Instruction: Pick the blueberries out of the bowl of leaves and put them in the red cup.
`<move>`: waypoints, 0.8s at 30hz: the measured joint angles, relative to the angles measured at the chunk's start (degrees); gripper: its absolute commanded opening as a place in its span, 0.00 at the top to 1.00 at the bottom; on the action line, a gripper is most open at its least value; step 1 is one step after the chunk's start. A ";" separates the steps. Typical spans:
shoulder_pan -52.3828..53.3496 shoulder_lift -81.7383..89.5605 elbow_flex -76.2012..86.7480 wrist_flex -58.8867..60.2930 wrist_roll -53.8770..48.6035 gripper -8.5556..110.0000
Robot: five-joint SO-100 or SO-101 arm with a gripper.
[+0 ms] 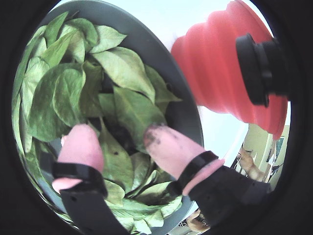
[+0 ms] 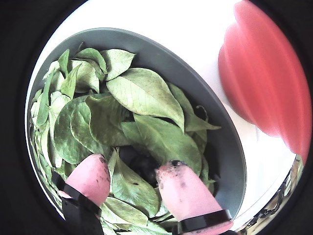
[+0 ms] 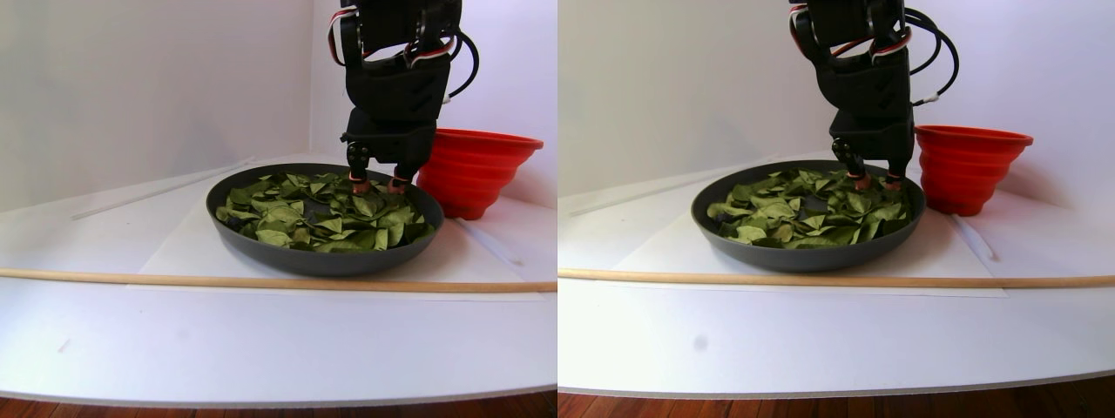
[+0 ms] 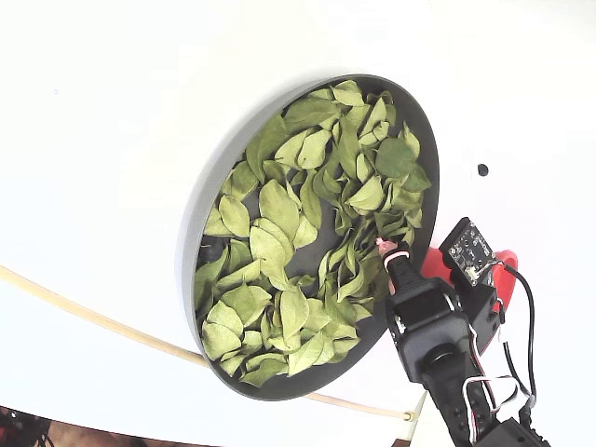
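We see the gripper [image 2: 133, 178] down in the bowl [image 2: 215, 122], jaws apart, a leaf and something dark between the pink fingertips [image 2: 90, 177]. In a wrist view, going left to right: the left fingertip rests on the leaves [image 2: 142, 95]; then comes a dark gap in the leaf pile right between the two tips, something dark in it, and we can't tell whether that is a berry or bare bowl floor; then the right fingertip, smudged dark at its end; then the grey bowl wall; and beyond it, off to the upper right of the gripper, the red cup [image 2: 266, 83], blurred.

In another wrist view we get the same layout: gripper [image 1: 120, 142] spread over the leaves [image 1: 122, 68], bowl rim [image 1: 188, 115] to the right of the tips, red cup [image 1: 220, 63] just past the rim, partly behind a black arm part.

In the stereo pair view we see the gripper [image 3: 375, 184] coming down at a slant, its tips touching the leaf layer at the back of the bowl [image 3: 322, 259]. The red cup [image 3: 475, 170] stands upright just beside the bowl, behind and right of the gripper. A wooden stick [image 3: 261, 281] lies in front of the bowl.

In the fixed view the tips [image 4: 384, 250] sit near the bowl's [image 4: 200, 200] edge on the cup [image 4: 507, 270] side.

We can't pick out any blueberries for certain in any view.
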 measured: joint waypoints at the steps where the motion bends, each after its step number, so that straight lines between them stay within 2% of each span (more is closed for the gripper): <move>1: 0.00 -0.53 0.00 -0.18 0.00 0.77; 24: 0.00 -5.27 -2.55 -2.11 2.11 0.77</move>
